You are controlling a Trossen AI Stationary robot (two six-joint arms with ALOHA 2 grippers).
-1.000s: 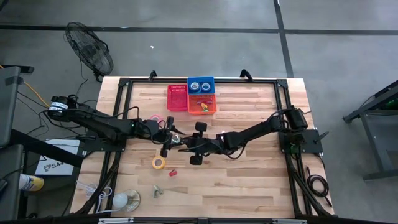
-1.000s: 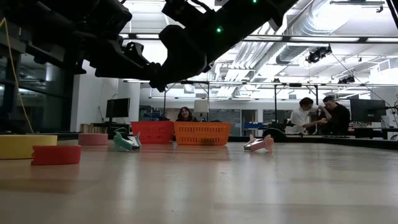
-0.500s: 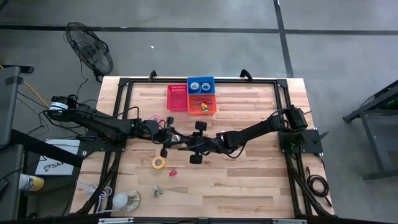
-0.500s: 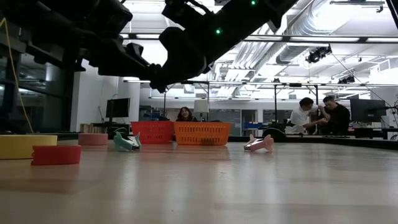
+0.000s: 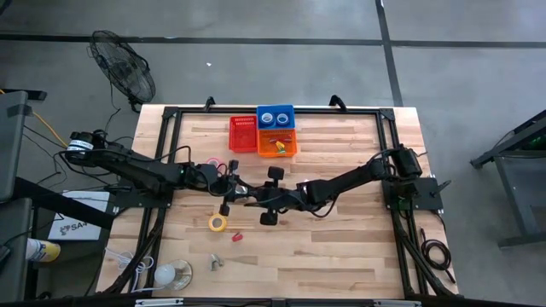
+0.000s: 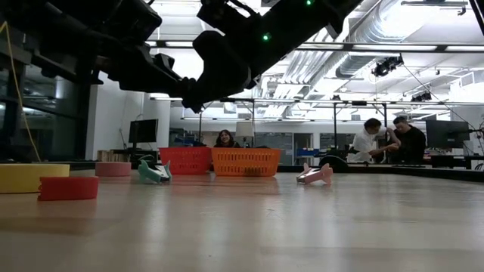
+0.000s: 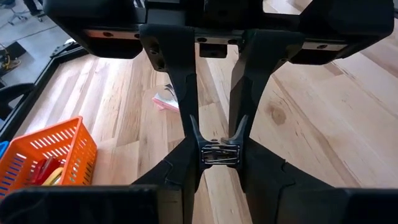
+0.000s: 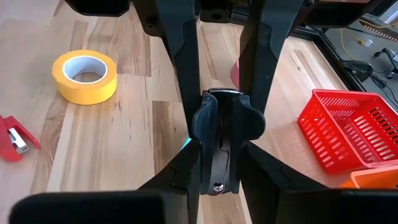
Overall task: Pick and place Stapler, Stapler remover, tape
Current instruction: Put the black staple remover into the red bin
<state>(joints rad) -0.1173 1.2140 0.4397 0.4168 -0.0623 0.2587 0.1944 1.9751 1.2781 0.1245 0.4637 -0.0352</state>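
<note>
A black staple remover (image 8: 227, 121) is held in mid-air above the middle of the table, between my two grippers, which meet tip to tip. My left gripper (image 5: 235, 191) reaches in from the table's left and my right gripper (image 5: 252, 201) from the right. Both are shut on the remover. Its metal claws (image 7: 221, 154) show in the left wrist view. A yellow tape roll (image 5: 217, 223) lies flat on the table nearer the near edge. A red stapler (image 5: 236, 235) lies beside it. My left gripper pinches the staple remover at its metal claw end (image 7: 221, 154) between its two fingertips, coming level from the table's left. The remover is lifted clear of the table. My right gripper pinches the remover's black body below its winged grips (image 8: 217, 168) between both fingers, coming level from the table's right.
A red basket (image 5: 243, 135), a blue basket (image 5: 275, 115) and an orange basket (image 5: 278, 143) stand near the far edge. A pink tape roll (image 5: 212, 162) lies left of centre. Small items (image 5: 215, 262) and a pale round object (image 5: 171, 274) sit near the near edge. People are in the room behind (image 6: 393, 140).
</note>
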